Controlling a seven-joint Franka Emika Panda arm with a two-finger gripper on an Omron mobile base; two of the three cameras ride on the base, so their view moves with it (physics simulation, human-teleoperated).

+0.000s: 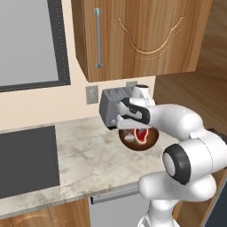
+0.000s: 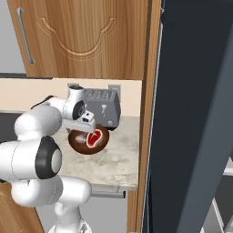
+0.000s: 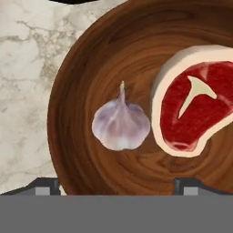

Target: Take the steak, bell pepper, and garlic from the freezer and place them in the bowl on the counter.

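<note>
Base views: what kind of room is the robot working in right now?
A home kitchen, by the look of it: a marbled counter with a toaster on it, wooden cupboards above, and a tall dark freezer alongside.

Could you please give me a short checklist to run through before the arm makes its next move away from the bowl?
1. Garlic lies inside the bowl, apart from the tool's fingers: ok.
2. Steak lies in the bowl beside the garlic: ok.
3. Tool is open, fingertips wide apart, nothing between them: ok.
4. Bell pepper in the bowl: not ok; the hand view shows garlic and steak there, no pepper.
5. Bowl sits on the counter in front of the toaster: ok.
6. Freezer door position for the next reach: cannot tell from these views.
</note>
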